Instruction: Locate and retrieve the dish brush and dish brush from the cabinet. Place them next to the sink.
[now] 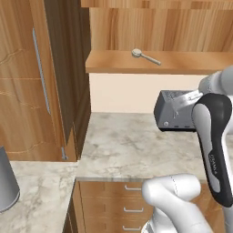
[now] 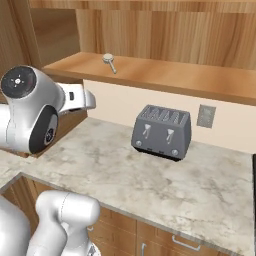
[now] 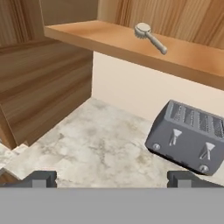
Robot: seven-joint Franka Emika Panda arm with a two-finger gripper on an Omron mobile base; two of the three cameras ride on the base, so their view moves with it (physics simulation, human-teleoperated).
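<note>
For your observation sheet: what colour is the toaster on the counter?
Dark grey toaster, clearest in the right base view.

Three views toward shared toaster (image 2: 162, 131)

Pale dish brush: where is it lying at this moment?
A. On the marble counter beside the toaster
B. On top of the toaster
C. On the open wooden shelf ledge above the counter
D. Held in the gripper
C. The pale dish brush lies flat on the wooden shelf ledge, above the toaster, which stands on the counter; nothing sits between the fingertips.
</note>
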